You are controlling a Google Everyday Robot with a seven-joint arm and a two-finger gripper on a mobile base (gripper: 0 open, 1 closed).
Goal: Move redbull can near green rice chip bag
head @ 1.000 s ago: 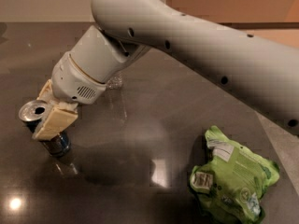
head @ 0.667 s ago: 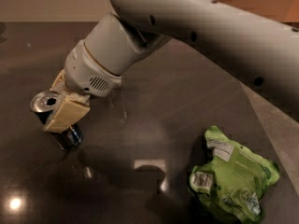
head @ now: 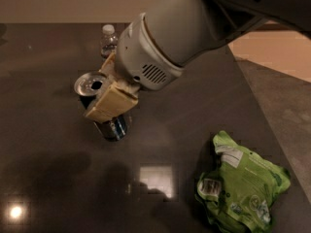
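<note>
- Gripper (head: 104, 98) jaws pinch the slim blue-and-silver metal redbull can (head: 112, 126); it hangs tilted, probably clear of the dark tabletop (head: 48, 169).
- Carry it right, upright it, and set it beside the crumpled lime-green rice chip bag (head: 240, 188) without touching.
- Arm enters upper right, wrist angled down-left.

No legible txt anywhere; gripper (head: 110, 102) clamps redbull can (head: 114, 127), centre-left.

redbull can (head: 90, 84): blue-silver, silver top, tilted, clamped in claw (head: 98, 95) left of centre. green rice chip bag (head: 243, 188): crumpled, lying front-right on bench (head: 194, 106), well apart.
</note>
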